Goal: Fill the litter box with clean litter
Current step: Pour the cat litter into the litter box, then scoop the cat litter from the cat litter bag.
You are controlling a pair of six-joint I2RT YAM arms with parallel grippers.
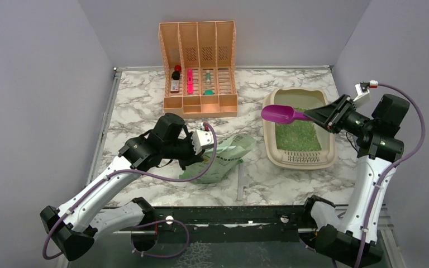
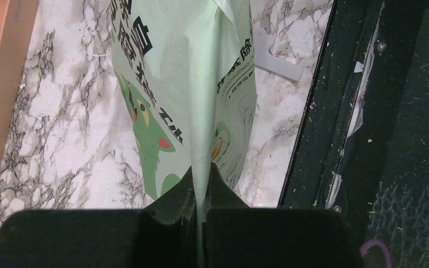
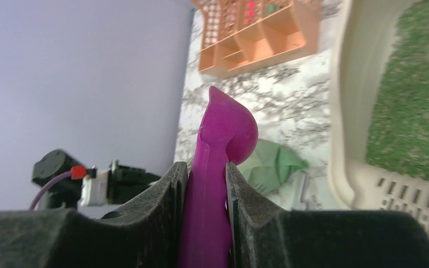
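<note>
The beige litter box (image 1: 329, 149) sits at the right of the marble table, its grille at the near end, with a grainy green layer of clean litter (image 1: 297, 135) inside. It also shows in the right wrist view (image 3: 351, 111) with the litter (image 3: 416, 106). My right gripper (image 1: 319, 116) is shut on the handle of a magenta scoop (image 1: 279, 114), held above the box's far left corner; the scoop (image 3: 223, 139) stands between the jaws. My left gripper (image 1: 196, 146) is shut on the edge of a pale green printed bag (image 1: 223, 156), which hangs in the left wrist view (image 2: 190, 84).
A peach slatted file organizer (image 1: 199, 70) with small items stands at the back centre. A grey flat strip (image 1: 240, 181) lies near the front edge. Grey walls close in the left, back and right. A dark ledge (image 2: 402, 123) runs along the table's front.
</note>
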